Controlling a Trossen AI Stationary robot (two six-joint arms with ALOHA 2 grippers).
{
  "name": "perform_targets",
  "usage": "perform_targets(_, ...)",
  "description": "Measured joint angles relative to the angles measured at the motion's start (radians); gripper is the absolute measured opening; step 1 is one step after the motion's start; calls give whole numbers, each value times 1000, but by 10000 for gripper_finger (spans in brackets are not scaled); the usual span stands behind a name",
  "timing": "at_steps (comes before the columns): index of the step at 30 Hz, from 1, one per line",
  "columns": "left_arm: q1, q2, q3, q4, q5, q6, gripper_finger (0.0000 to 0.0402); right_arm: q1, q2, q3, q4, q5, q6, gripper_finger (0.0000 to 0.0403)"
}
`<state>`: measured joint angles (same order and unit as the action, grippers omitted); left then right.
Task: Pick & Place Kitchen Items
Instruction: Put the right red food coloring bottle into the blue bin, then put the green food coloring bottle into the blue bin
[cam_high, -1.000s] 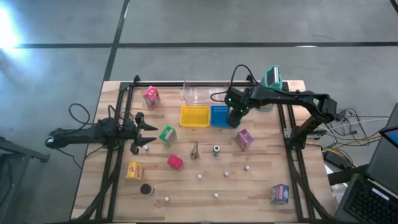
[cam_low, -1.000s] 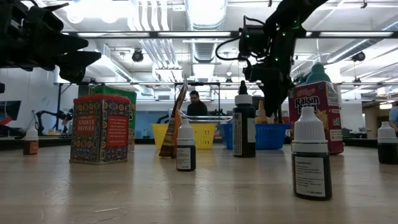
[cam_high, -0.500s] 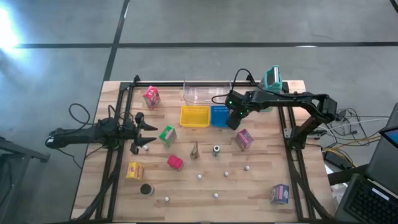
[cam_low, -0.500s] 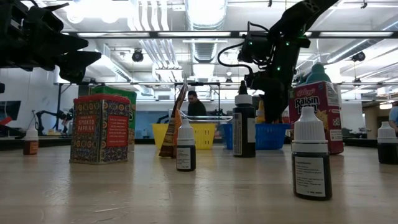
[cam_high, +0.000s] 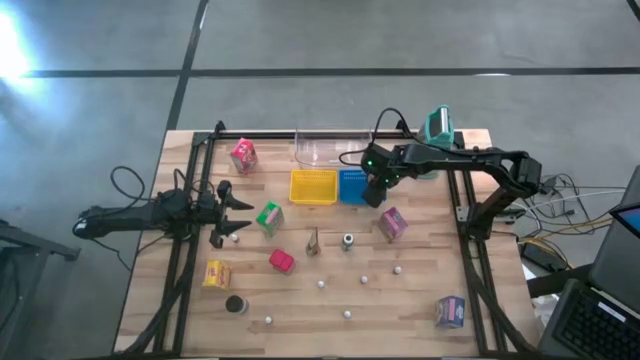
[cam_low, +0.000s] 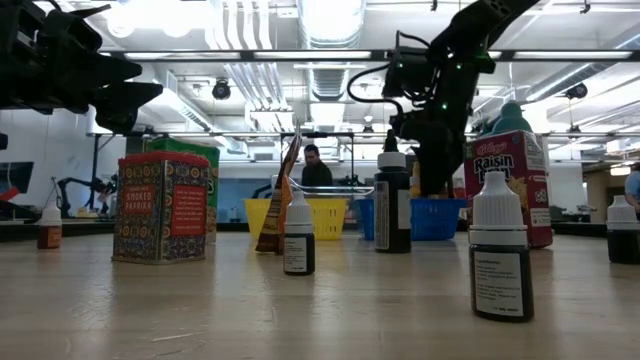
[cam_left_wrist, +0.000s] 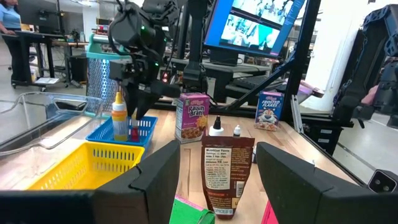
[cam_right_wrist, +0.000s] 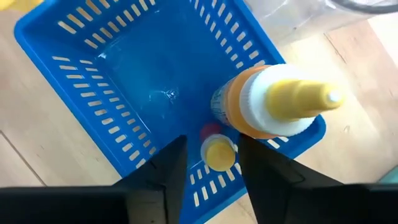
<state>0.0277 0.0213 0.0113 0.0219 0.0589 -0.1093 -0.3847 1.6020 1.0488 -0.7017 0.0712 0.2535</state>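
My right gripper (cam_high: 375, 188) hangs over the blue basket (cam_high: 350, 180), fingers pointing down and slightly apart. In the right wrist view a small yellow-capped bottle (cam_right_wrist: 218, 153) sits between the fingers, next to a taller orange bottle with a yellow nozzle (cam_right_wrist: 273, 102) that stands in the basket. My left gripper (cam_high: 236, 214) hovers open by the table's left side, beside the green carton (cam_high: 268, 217). Pink (cam_high: 243, 155), red (cam_high: 282, 261), yellow (cam_high: 217, 273) and purple (cam_high: 393, 224) cartons, a dark disc (cam_high: 235, 304) and small white-capped bottles are on the table. My right gripper has its fingers (cam_right_wrist: 165, 168) on either side of the small bottle's yellow cap (cam_right_wrist: 218, 153), coming from above. A gap shows on one side of the cap. I cannot tell whether the other finger touches it.
A yellow basket (cam_high: 313, 186) sits left of the blue one, with a clear open bin behind them and a separate teal item off to the right. A brown pouch (cam_high: 313, 241), a small dark bottle (cam_high: 347, 241) and another carton (cam_high: 450, 312) stand on the near half.
My right gripper has edged a little toward the table's left while staying over the blue basket.
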Motion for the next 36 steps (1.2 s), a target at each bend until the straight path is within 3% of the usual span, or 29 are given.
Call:
perform_targets(10,0,0,0,0,0,0,218,0,-11,74,-150,8,-21,164)
perform_targets(19,0,0,0,0,0,0,218,66,-29,213,-288,11,-34,134)
perform_targets(26,0,0,0,0,0,-2,218,189,-67,323,-388,18,30,121)
perform_targets(36,0,0,0,1,0,-4,218,482,-125,321,-459,64,258,136)
